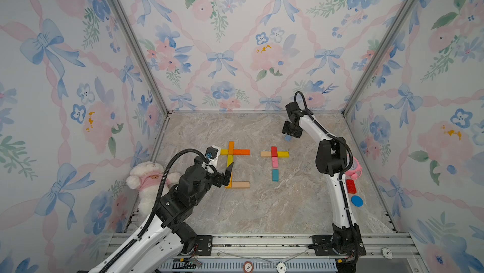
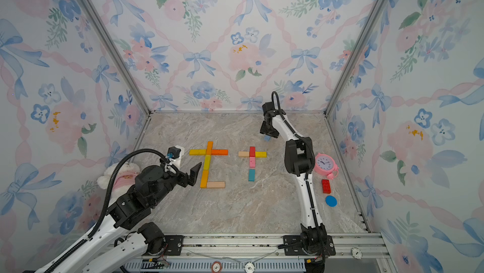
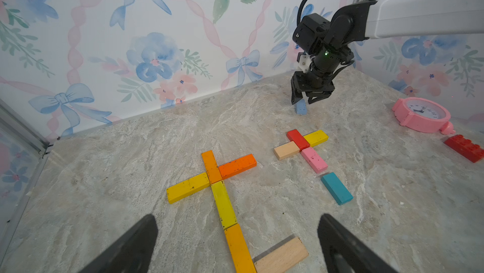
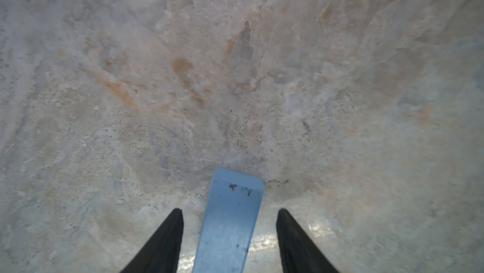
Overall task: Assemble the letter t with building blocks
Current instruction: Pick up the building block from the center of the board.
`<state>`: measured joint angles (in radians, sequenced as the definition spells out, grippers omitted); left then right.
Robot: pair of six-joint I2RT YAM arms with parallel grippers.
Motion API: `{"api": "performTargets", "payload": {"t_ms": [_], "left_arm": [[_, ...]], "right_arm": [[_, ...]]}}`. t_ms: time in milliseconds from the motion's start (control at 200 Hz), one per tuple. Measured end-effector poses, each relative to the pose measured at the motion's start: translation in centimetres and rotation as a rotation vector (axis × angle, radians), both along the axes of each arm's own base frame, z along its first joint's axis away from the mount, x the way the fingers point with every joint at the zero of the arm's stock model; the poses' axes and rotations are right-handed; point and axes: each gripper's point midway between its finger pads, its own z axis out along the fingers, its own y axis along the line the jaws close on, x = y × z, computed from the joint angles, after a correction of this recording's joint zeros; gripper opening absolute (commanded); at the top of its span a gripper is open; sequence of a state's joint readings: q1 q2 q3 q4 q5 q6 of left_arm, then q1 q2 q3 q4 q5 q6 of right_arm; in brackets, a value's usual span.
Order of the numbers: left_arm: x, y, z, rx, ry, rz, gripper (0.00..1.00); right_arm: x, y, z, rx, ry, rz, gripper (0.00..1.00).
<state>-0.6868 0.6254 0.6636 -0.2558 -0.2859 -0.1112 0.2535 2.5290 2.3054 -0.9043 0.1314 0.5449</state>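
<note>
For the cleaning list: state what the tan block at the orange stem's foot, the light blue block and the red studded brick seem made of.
Tan block: bare wood, matte, pale grain showing.
Light blue block: probably painted wood, satin, dark chips in the paint.
Red studded brick: likely moulded plastic, even colour, round studs.

Even bright light, soft shadows, blurred close-up

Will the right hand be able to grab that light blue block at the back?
Probably yes. The right hand sits right over the light blue block, with a finger on each side and gaps showing. Nothing else lies near it on the table.
</note>
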Motion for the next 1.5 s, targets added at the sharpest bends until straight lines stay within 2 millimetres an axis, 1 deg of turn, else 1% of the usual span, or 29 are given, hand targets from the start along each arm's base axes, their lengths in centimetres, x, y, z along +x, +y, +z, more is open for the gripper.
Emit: {"api": "performTargets", "payload": {"t_ms": [175,440,690,850,1045,1195,1500], "left_arm": [[0.0,0.0,0.0,0.0,0.0,0.0,0.98],[0.0,0.0,0.0,0.0,0.0,0.0,0.98],[0.0,0.0,0.0,0.0,0.0,0.001,0.98],[0.0,0.0,0.0,0.0,0.0,0.001,0.98],[0.0,0.0,0.0,0.0,0.0,0.001,0.98],[0.0,0.0,0.0,0.0,0.0,0.0,0.98],[0.0,0.0,0.0,0.0,0.0,0.001,0.98]], "right_arm": [[0.1,-0.1,-0.4,-0.006,0.012,0.006,0.54],[0.1,-0.1,-1.0,-0.012,0.03,0.019,0.52],[0.3,-0.1,-1.0,-0.019,0.033,0.037,0.43],[0.1,-0.1,-1.1,-0.026,0.041,0.048,0.42],[-0.1,0.3,-1.1,-0.034,0.047,0.071,0.42],[-0.2,0.4,-1.1,-0.039,0.051,0.083,0.47],[-0.4,0.5,-1.1,-0.052,0.056,0.098,0.46]]}}
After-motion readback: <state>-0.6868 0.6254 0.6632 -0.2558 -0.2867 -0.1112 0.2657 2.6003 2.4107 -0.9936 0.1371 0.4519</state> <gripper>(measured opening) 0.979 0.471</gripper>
